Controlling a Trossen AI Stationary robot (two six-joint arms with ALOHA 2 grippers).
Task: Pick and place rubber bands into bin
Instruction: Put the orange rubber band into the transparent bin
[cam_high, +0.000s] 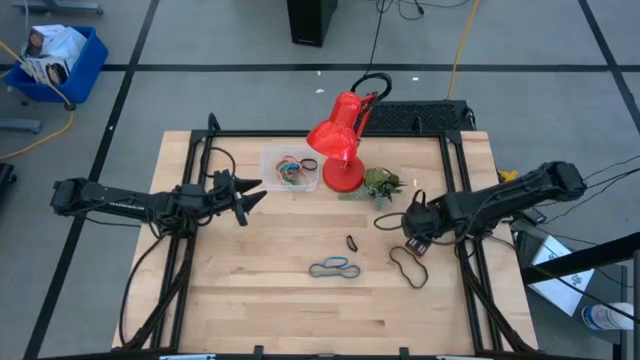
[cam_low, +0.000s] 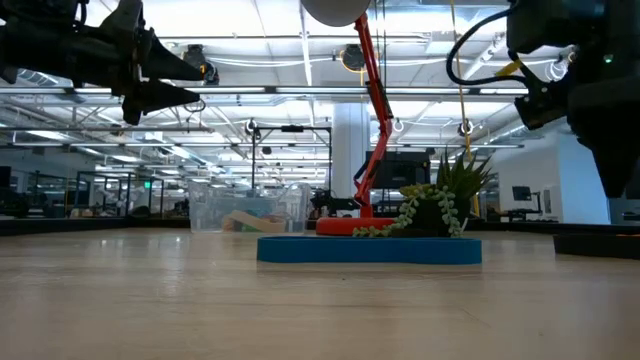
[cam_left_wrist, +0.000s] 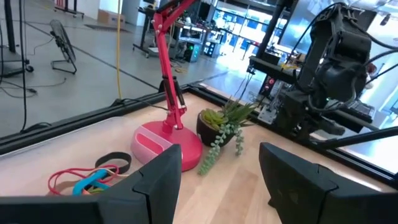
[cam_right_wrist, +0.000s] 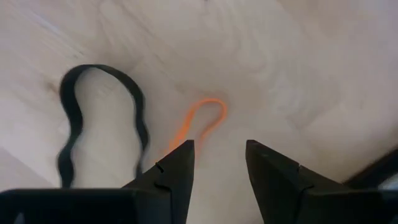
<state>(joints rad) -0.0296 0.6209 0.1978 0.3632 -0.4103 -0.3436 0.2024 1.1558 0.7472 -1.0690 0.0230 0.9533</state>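
Note:
The clear bin (cam_high: 272, 160) stands left of the red lamp's base and holds several coloured rubber bands (cam_high: 291, 171). These bands also show in the left wrist view (cam_left_wrist: 93, 177). On the wood lie a blue-grey band (cam_high: 335, 268), a small black band (cam_high: 352, 243), a large black band (cam_high: 408, 266) and an orange band (cam_right_wrist: 204, 119). My right gripper (cam_right_wrist: 219, 163) is open and points down. Its fingertips hang just short of the orange band, with the black band (cam_right_wrist: 102, 118) beside it. My left gripper (cam_high: 250, 200) is open and empty, held above the table to the near left of the bin.
A red desk lamp (cam_high: 340, 140) and a small potted plant (cam_high: 380, 185) stand at the far middle of the table, right of the bin. A black frame (cam_high: 455, 180) borders the table. A black cable loop (cam_high: 386, 222) on my right arm sticks out near the plant.

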